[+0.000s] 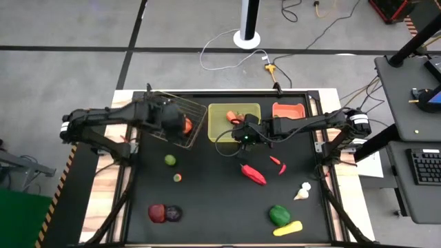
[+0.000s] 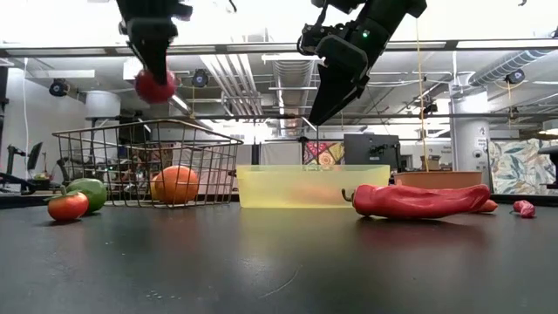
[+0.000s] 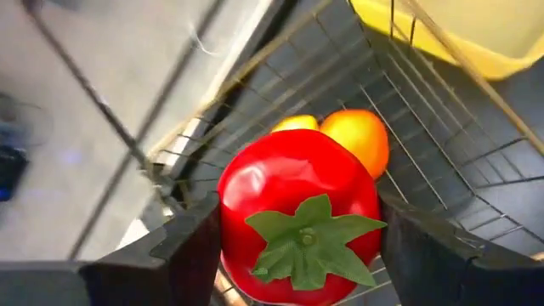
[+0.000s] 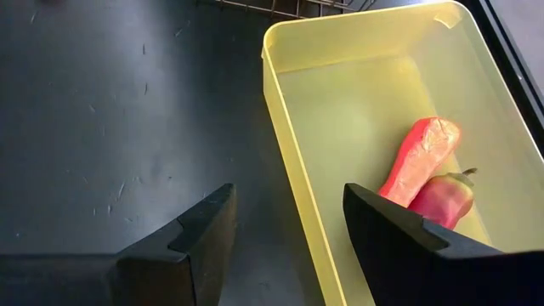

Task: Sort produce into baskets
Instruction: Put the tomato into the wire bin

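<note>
My left gripper [image 2: 155, 83] is shut on a red tomato [image 3: 297, 212] and hangs above the dark wire basket [image 1: 196, 110]. An orange fruit [image 3: 361, 136] lies in that basket. My right gripper [image 4: 289, 221] is open and empty above the near edge of the yellow-green tray [image 4: 280, 110]. In the tray lie a salmon-coloured carrot piece [image 4: 416, 157] and a small red fruit [image 4: 442, 197]. The salmon-red bin [image 1: 289, 110] stands to the right of the tray. My left gripper pinches the tomato by two opposite sides [image 3: 234, 229] between its two fingers. The fingers come from above and point down. The tomato is lifted clear above the wire basket [image 2: 144, 161], and its green leafy top [image 3: 306, 238] faces up toward the wrist.
On the black table lie a lime [image 1: 170, 160], a small tomato [image 1: 178, 178], two dark red and purple pieces [image 1: 164, 213], a big red chili [image 1: 253, 174], two small red chilies [image 1: 278, 164], garlic [image 1: 303, 191], a green pepper [image 1: 279, 215] and a yellow piece [image 1: 287, 227].
</note>
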You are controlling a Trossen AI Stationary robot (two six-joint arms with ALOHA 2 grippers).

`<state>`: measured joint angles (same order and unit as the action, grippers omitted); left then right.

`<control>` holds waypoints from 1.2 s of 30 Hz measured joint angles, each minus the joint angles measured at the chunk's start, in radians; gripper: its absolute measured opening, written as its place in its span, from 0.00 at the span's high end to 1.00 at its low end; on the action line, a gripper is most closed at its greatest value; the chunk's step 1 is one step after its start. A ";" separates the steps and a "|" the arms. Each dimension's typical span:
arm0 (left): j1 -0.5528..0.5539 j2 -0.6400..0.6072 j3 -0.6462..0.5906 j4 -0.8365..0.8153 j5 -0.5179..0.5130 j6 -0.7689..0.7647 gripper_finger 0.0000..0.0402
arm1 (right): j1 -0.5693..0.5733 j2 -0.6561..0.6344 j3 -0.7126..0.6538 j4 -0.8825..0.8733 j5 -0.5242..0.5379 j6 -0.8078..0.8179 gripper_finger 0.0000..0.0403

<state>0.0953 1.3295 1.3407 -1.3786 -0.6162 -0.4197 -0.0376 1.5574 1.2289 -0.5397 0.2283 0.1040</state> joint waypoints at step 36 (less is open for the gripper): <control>0.606 0.095 -0.426 0.448 0.550 0.446 0.37 | 0.000 0.000 0.000 0.051 0.000 -0.018 0.48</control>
<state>0.7017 1.4242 0.9150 -0.9308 -0.0660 0.0260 -0.0380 1.5574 1.2289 -0.4889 0.2287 0.0864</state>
